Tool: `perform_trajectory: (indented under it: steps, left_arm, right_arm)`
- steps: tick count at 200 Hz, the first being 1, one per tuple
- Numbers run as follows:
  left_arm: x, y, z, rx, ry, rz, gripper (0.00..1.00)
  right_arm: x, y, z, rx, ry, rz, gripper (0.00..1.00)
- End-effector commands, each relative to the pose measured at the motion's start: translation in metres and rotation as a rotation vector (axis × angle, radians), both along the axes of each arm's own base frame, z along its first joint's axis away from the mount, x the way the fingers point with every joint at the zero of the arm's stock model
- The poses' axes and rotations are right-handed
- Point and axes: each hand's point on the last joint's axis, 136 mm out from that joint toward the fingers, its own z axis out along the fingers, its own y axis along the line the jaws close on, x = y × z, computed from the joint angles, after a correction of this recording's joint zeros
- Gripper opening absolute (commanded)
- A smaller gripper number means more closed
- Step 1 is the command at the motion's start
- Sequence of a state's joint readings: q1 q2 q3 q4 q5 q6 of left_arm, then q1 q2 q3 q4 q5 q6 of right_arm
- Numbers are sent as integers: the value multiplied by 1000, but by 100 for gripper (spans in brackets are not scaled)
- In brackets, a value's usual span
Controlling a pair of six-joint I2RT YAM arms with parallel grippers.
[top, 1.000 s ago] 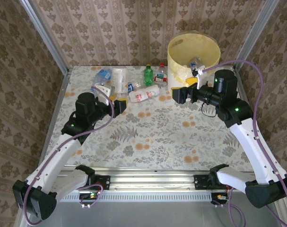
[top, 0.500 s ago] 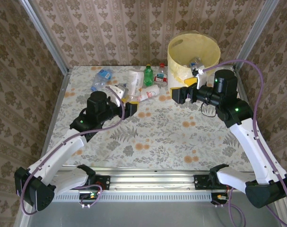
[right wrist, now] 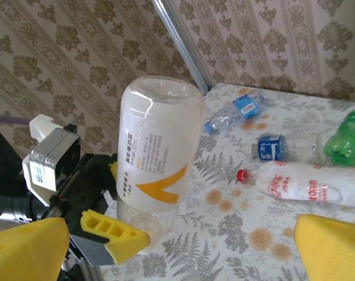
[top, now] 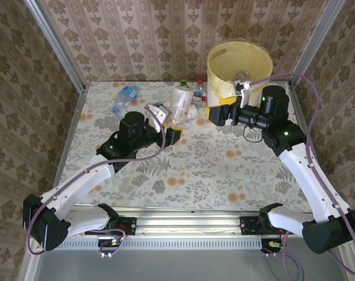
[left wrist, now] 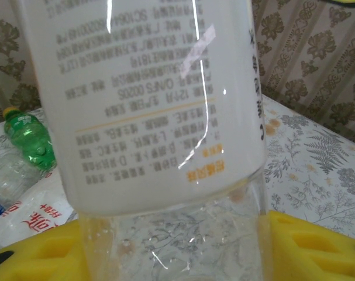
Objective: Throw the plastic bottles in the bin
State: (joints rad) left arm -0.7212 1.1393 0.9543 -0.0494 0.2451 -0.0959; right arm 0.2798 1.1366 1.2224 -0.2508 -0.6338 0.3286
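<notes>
Left claw (top: 172, 121), clamped on a white-labelled bottle (top: 178, 101), has carried it rightward above the surface (top: 224, 170), from the remaining bottles (right wrist: 303, 182) toward the bin (top: 219, 76) at far right, so a hand-over seems near; the right claw (top: 215, 113) stands wide and empty.

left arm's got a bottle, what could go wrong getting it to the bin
1. The left gripper grips the white-labelled bottle only by its clear lower end, with most of the bottle standing above the fingers. It may tip or slip out in a swing.
2. The right gripper, open, sits just in front of the bin, on the likely path. The arms might collide.
</notes>
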Motion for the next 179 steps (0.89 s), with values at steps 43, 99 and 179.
perform_trajectory:
  steps: [43, 99, 179]
  left_arm:
    - [-11, -29, 31, -58, -88, -91, 41]
    - [-21, -47, 36, -68, -101, -154, 41]
    - [-28, -66, 33, -71, -93, -209, 40]
  right_arm:
    - [4, 19, -3, 90, 63, 77, 100]
    - [8, 32, -16, 82, 105, 105, 100]
    - [12, 39, -19, 96, 122, 118, 100]
